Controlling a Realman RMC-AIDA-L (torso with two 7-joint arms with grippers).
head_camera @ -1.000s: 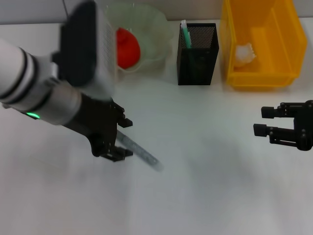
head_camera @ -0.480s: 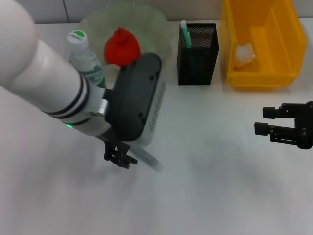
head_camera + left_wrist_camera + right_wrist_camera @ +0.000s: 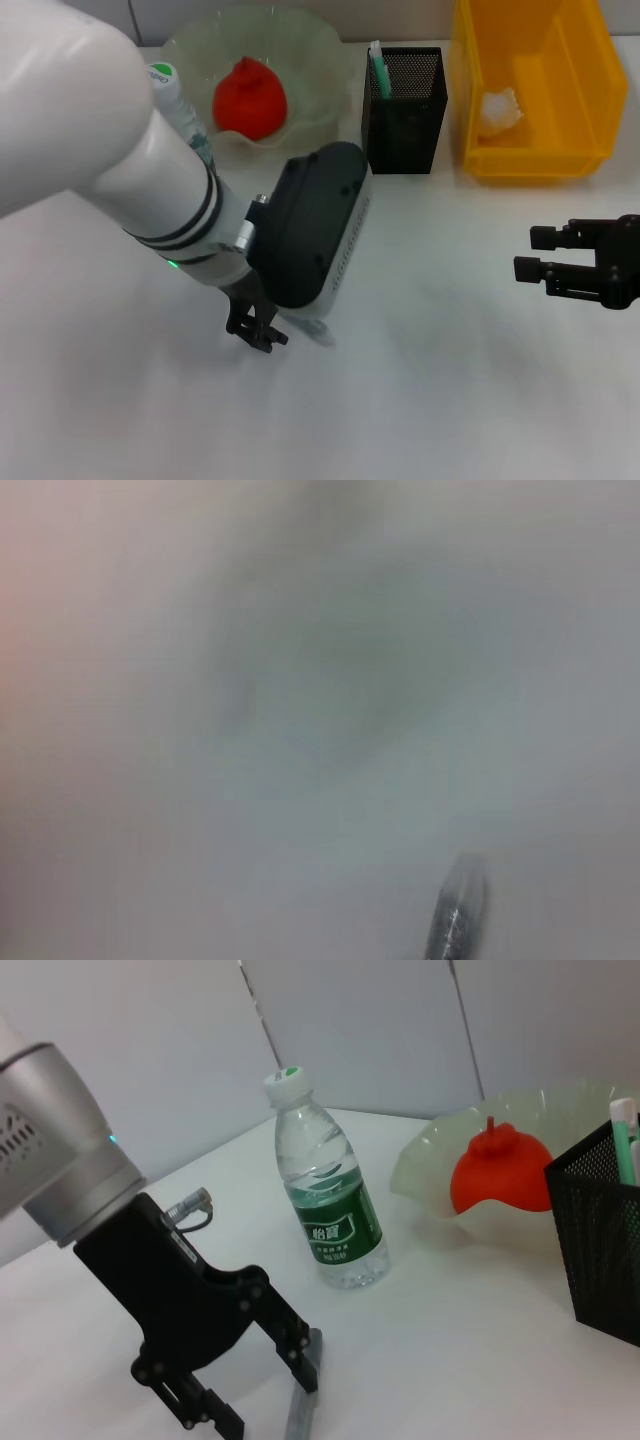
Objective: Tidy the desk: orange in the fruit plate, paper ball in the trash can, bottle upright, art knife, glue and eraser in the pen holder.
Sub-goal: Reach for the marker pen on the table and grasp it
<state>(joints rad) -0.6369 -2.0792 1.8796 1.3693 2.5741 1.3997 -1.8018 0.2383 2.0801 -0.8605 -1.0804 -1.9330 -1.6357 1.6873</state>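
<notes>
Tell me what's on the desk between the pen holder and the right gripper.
Nothing: in the head view the desk is bare between the pen holder and the right gripper, which hangs apart from it.

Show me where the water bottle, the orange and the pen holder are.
water bottle (image 3: 330,1215): right wrist view, on its green label.
orange (image 3: 250,97): head view, middle of the fruit.
pen holder (image 3: 402,110): head view, front mesh wall.

One clear plastic bottle with a green label (image 3: 328,1210) is visible. One red-orange fruit (image 3: 250,97) lies in one pale translucent scalloped plate (image 3: 330,70). There is one black mesh pen holder (image 3: 404,100), one yellow plastic bin (image 3: 580,80), one white crumpled paper ball (image 3: 500,108), one grey slender art knife (image 3: 300,1412), and two black grippers (image 3: 258,330) (image 3: 540,265).
</notes>
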